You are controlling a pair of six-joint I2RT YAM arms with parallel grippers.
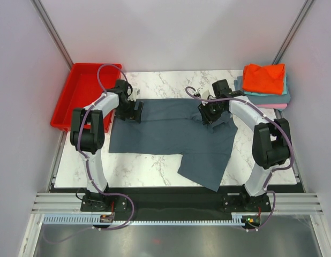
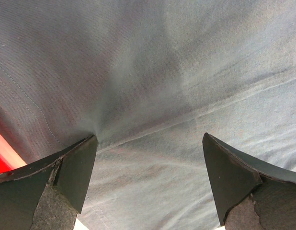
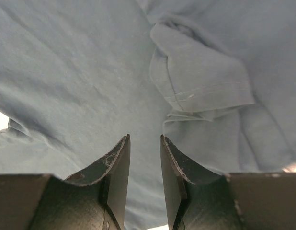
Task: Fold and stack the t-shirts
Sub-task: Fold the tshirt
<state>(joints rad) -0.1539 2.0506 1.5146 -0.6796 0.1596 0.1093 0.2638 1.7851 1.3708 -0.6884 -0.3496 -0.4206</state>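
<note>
T-shirt point(image 1: 165, 131) spread below. Left hand point(image 2: 149, 139) wide; right hand point(image 3: 144, 138) narrow, empty. Bunched sleeve point(image 3: 200, 81) just ahead of right hand: probably flatten first.

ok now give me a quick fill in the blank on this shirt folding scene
1. The top shirt on the folded stack is ____ in colour.
2. The red tray sits at the far ____ corner of the table.
3. The left gripper has its jaws wide ____ over the blue-grey shirt.
Missing words: orange-red; left; open.
</note>
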